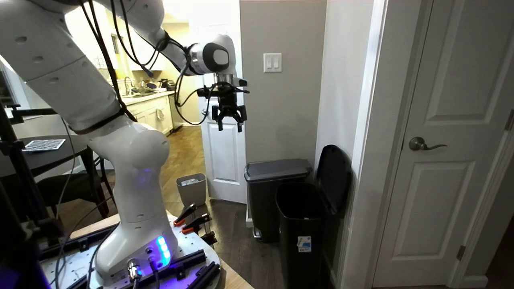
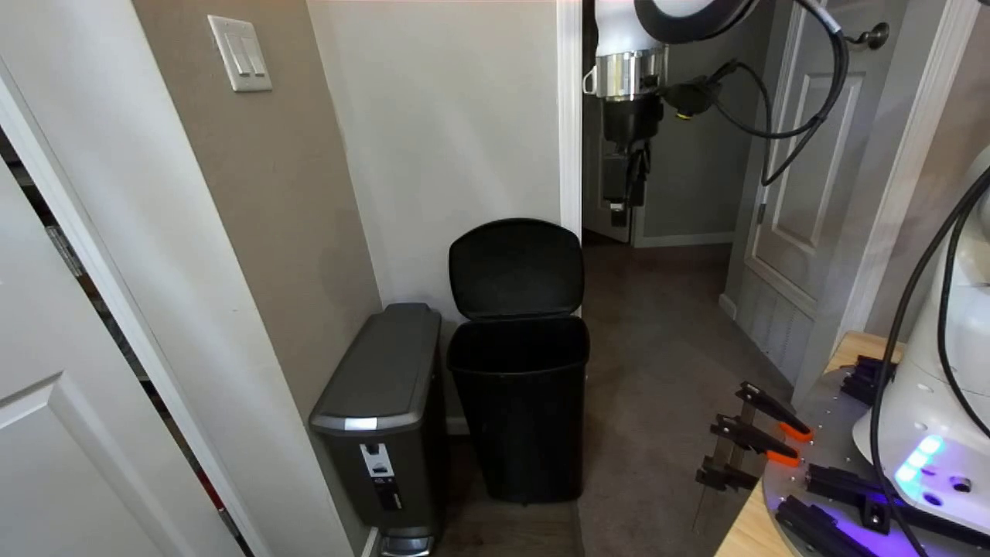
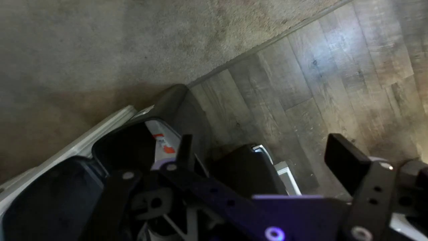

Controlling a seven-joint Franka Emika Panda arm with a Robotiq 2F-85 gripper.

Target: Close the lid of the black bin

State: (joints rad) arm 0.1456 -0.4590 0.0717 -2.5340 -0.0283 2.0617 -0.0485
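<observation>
Just beside the grey bin (image 2: 375,375), black bin (image 2: 526,433) stands upright, top open, with its hinged lid (image 2: 517,267) raised to near vertical, close to the pale wall (image 2: 445,155). Pincer (image 1: 230,127) hangs pointing down, higher than the lid and apart from it in both exterior views. Wrist view shows its fingers (image 3: 346,160) spread wide, nothing held between them.
</observation>
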